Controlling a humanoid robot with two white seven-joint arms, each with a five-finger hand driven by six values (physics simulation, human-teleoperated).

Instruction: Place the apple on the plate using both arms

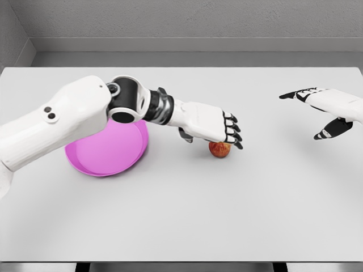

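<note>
Grey walls back the white table (181, 215); left hand (210, 122) perhaps grasping the apple (219, 149), right hand (326, 110) spread.

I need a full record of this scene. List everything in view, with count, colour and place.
apple: one, red, middle of the table, just under the left hand's fingers
plate: one, pink, left of the apple, partly hidden by the left arm
table: one, white, fills most of the view
left hand: one, white with dark fingers, over the apple; grasp unclear
right hand: one, white with dark fingers, spread, right edge, holding nothing
</note>
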